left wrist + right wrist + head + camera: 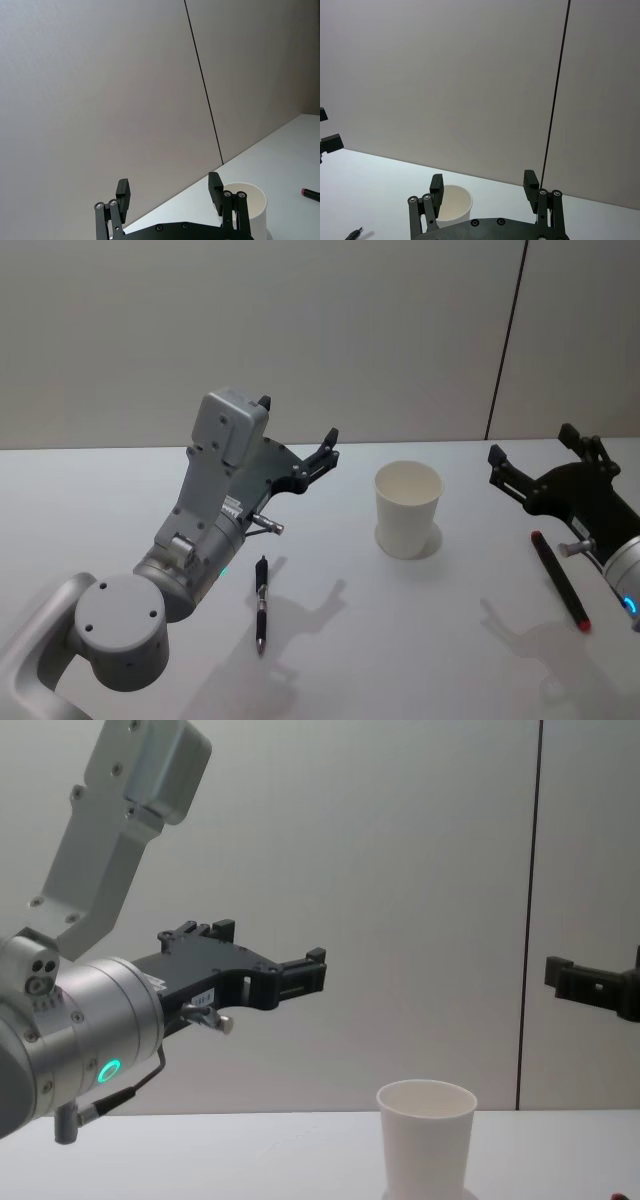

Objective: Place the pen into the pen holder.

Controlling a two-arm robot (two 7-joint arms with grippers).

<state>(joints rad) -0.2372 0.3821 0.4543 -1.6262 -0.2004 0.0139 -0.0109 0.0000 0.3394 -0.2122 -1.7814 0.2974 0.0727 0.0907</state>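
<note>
Currently upright on the flat white table (400, 670), near its middle: plain white tapered paper cup with rolled rim (408, 508), mouth facing up. Lying flat on the table to the left of the cup, well apart from it: slim black pen with silver tip (261, 605), just beside the grey left arm (200, 530), not touched by anything. Lying flat to the right of the cup, also well apart: dark pen with red ends (559, 580), close under the right arm (625, 570). Held in the air above the table, left of the cup and beyond the black pen: black left gripper (297, 418), fingers spread wide, gripping nothing. Raised on the other side, right of the cup: black right gripper (532, 442), fingers also wide apart and empty. Both pointing toward the plain grey back wall (350, 330), with the cup between them and lower. Neither in contact with the cup or with any pen
</note>
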